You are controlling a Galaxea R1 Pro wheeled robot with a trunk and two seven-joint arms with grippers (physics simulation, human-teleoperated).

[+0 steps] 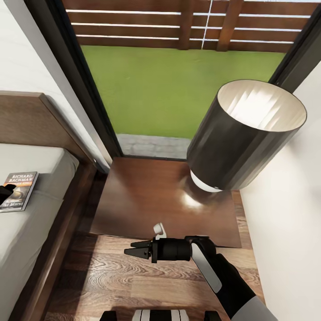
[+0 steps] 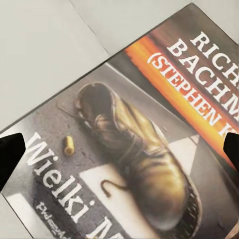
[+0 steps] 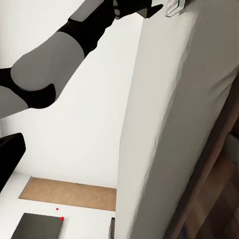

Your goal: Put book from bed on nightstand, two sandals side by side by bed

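Note:
The book (image 1: 18, 191), a dark paperback with white lettering and an orange band, lies flat on the bed's pale mattress (image 1: 31, 223) near its edge. My left gripper (image 2: 119, 154) hangs open just above the cover (image 2: 134, 149), both fingertips over it; its dark tip (image 1: 4, 193) overlaps the book's left side in the head view. The nightstand (image 1: 147, 200) stands right of the bed. My right gripper (image 1: 129, 248) is open and empty, pointing toward the bed above the floor before the nightstand. The sandals are out of view.
A dark drum-shade lamp (image 1: 245, 133) stands on the nightstand's right half; the left half is bare wood. The bed's dark frame (image 1: 67, 218) leaves a narrow strip of plank floor (image 1: 133, 285). A tall window (image 1: 178, 89) is behind, a white wall (image 1: 290, 223) to the right.

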